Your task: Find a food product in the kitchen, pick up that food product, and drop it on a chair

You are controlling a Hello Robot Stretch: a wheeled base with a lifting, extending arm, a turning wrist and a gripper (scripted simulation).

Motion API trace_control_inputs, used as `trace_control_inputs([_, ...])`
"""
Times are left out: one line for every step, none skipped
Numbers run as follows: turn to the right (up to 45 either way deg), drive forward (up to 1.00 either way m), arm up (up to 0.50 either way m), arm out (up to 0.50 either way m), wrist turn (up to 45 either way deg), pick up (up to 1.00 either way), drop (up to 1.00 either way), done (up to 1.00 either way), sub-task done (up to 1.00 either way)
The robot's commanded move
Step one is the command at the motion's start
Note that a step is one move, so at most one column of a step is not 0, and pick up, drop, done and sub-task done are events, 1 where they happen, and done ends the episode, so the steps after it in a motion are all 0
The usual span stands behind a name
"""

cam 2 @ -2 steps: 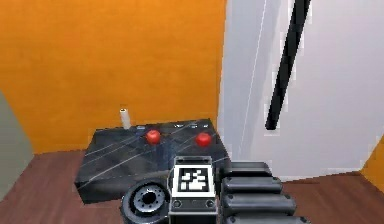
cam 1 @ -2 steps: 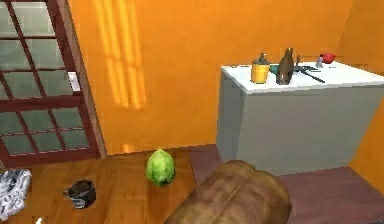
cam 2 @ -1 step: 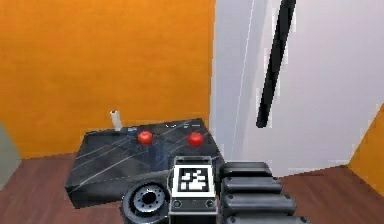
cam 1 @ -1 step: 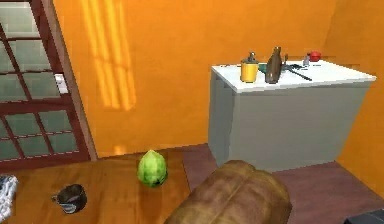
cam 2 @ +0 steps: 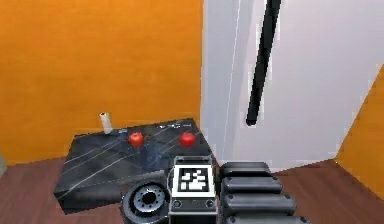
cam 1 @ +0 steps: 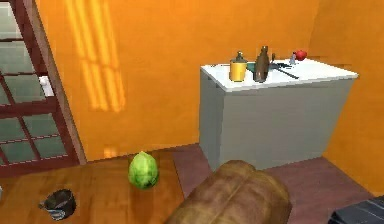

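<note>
orange walls [cam 1: 150, 60] everywhere. green leafy ball [cam 1: 143, 170], lettuce i guess, sits on the wooden table [cam 1: 100, 190] low in the forward view, dark pot [cam 1: 58, 203] to its left. small red thing [cam 1: 299, 55] on the white counter [cam 1: 270, 120] further back. gripper [cam 2: 145, 202] sits low in the arm side view in front of a dark slab [cam 2: 95, 165] with two red blobs [cam 2: 136, 140], can't tell if it's holding anything.

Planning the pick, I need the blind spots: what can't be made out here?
Small red thing on the white counter, forward view: too small to name.
Brown loaf, forward view: cut by the bottom edge.
Gripper, arm side view: far end unclear; cannot tell whether it holds anything.
</note>
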Motion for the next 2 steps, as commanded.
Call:
trace_control_inputs([-9.0, 0.0, 0.0, 0.0, 0.0, 0.0, 0.0, 0.0, 0.0])
trace_control_inputs([18.0, 0.0, 0.0, 0.0, 0.0, 0.0, 0.0, 0.0, 0.0])
